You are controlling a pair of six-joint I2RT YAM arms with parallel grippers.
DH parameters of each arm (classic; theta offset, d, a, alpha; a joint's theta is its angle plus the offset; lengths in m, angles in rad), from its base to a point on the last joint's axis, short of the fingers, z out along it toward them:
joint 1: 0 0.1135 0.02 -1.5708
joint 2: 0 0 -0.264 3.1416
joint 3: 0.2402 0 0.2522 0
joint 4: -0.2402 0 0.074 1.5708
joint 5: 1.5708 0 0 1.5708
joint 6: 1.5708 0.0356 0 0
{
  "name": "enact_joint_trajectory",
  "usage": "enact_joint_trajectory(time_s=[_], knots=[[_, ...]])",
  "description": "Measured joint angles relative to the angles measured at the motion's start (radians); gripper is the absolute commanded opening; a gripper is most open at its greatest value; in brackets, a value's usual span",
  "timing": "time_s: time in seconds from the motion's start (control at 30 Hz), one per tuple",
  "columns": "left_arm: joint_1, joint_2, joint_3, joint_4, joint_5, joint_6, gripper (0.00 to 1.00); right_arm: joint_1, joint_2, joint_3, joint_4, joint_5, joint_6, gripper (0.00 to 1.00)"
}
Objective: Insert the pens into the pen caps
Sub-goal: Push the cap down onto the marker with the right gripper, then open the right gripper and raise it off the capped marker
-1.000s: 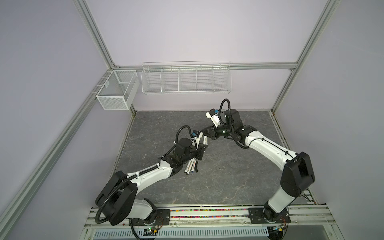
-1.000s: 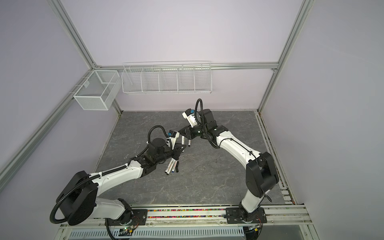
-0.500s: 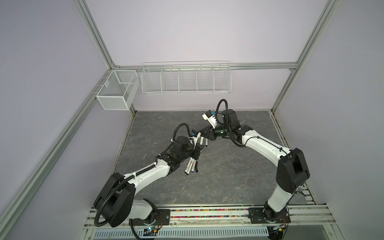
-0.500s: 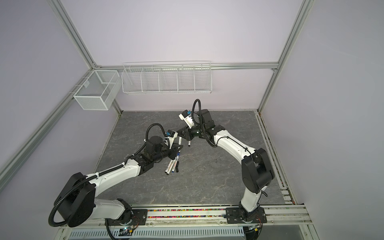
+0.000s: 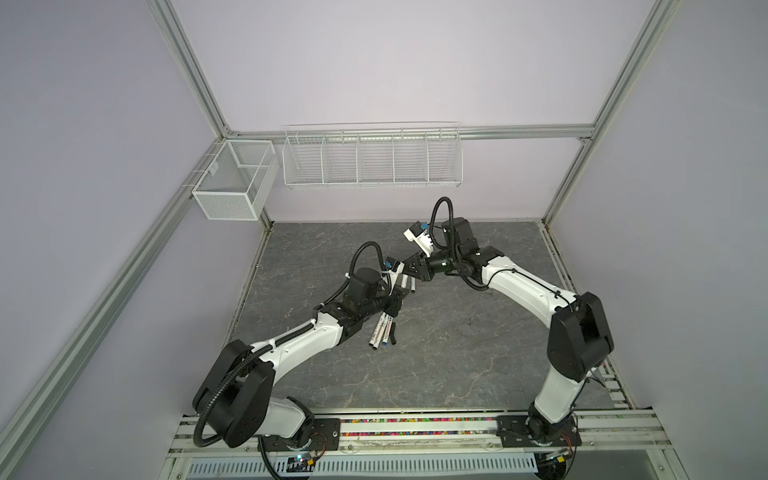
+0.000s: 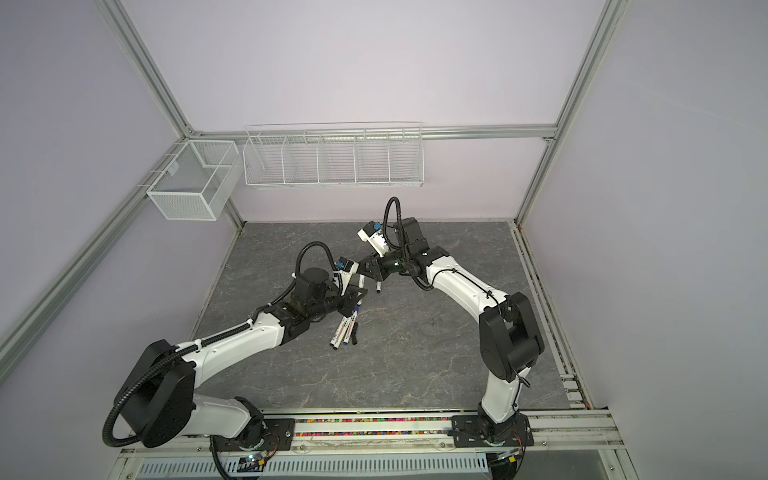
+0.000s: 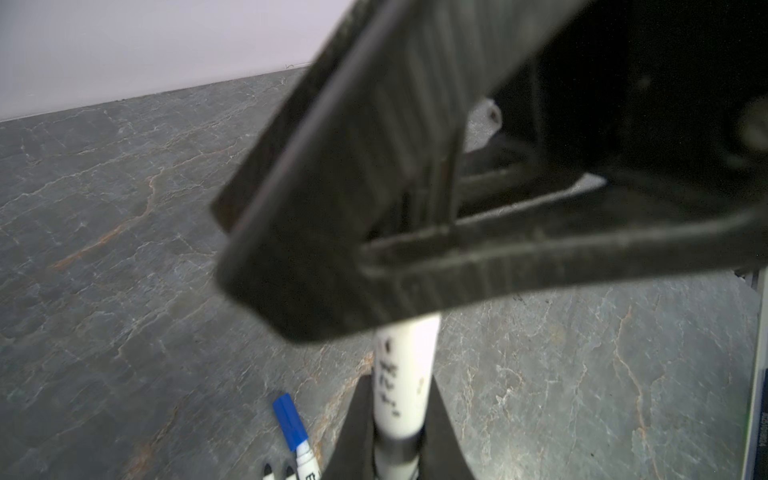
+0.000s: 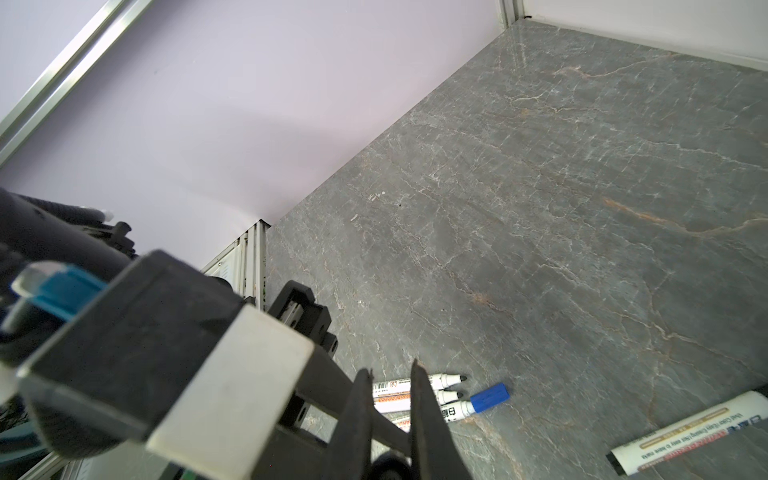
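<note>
Grey marble-pattern table; cluster of slim white marker pens side by side near middle, 2 w/ bare black tips, 1 w/ blue cap; another white pen lies apart.

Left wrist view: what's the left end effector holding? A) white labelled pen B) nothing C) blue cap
A: the left end effector is shut on a white labelled pen; the blue cap is down on the table, on another pen.
</note>
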Motion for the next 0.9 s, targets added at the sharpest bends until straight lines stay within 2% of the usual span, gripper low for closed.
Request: enact_joint_trajectory(time_s=[0.27,0.43,0.47,0.53,0.57,0.67,0.8,0.9], knots=[[0.0,0.037,0.038,0.005,0.039,-0.039,0.0,-0.02,-0.015,-0.023,0.024,0.004,0.011,0.07],[0.0,-0.016,-0.018,0.093,0.095,-0.068,0.0,-0.062,-0.056,-0.063,0.079,-0.079,0.148,0.08],[0.0,-0.035,-0.04,0.115,0.106,-0.076,0.0,-0.065,-0.062,-0.068,0.084,-0.094,0.176,0.13],[0.0,-0.071,-0.093,0.177,0.123,-0.106,0.0,-0.064,-0.073,-0.073,0.092,-0.118,0.239,0.41],[0.006,-0.08,-0.117,0.22,0.111,-0.129,0.0,-0.064,-0.079,-0.082,0.088,-0.129,0.275,0.49],[0.048,-0.085,-0.19,0.363,0.081,-0.198,0.0,-0.076,-0.086,-0.114,0.15,-0.141,0.423,0.65],[0.051,-0.043,-0.295,0.465,0.055,-0.266,0.0,-0.117,-0.093,-0.103,0.298,-0.101,0.602,0.66],[0.05,0.006,-0.319,0.472,0.039,-0.298,0.0,-0.145,-0.127,-0.101,0.333,-0.033,0.642,0.65]])
